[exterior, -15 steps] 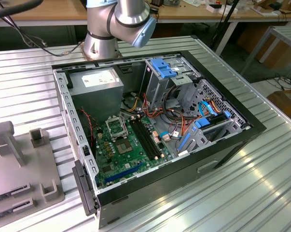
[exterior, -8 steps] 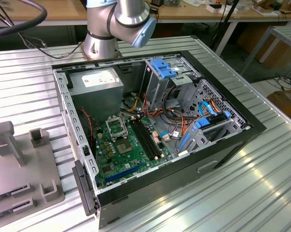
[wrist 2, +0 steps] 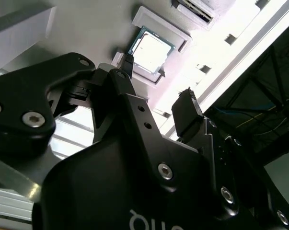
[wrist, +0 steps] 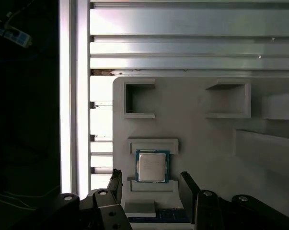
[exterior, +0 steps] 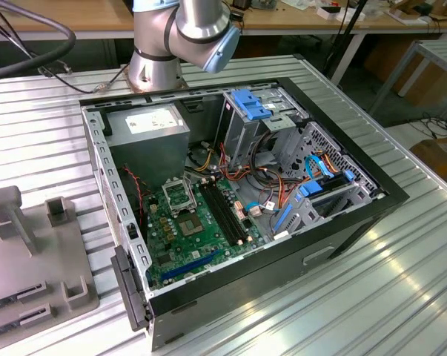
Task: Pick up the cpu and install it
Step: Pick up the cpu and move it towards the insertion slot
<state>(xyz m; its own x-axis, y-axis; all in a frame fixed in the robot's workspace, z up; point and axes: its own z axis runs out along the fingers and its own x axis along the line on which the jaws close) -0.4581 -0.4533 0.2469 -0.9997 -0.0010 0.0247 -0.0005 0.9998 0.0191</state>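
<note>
Now the hand [wrist: 151, 178] hangs open and empty over the cpu [wrist: 152, 166] in its grey holder [wrist: 197, 139]

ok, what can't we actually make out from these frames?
Whether the gripper touches the grey fixture: both wrist views look along the open fingers, so contact cannot be told.
The cpu underside: it faces down into its nest in both wrist views.
The black socket: exterior view, too small to tell if it is empty.
The arm: exterior view, cut off by the top edge.

cpu [wrist: 152, 166] in fixture [wrist: 206, 143], tool [wrist: 150, 173] near
</note>
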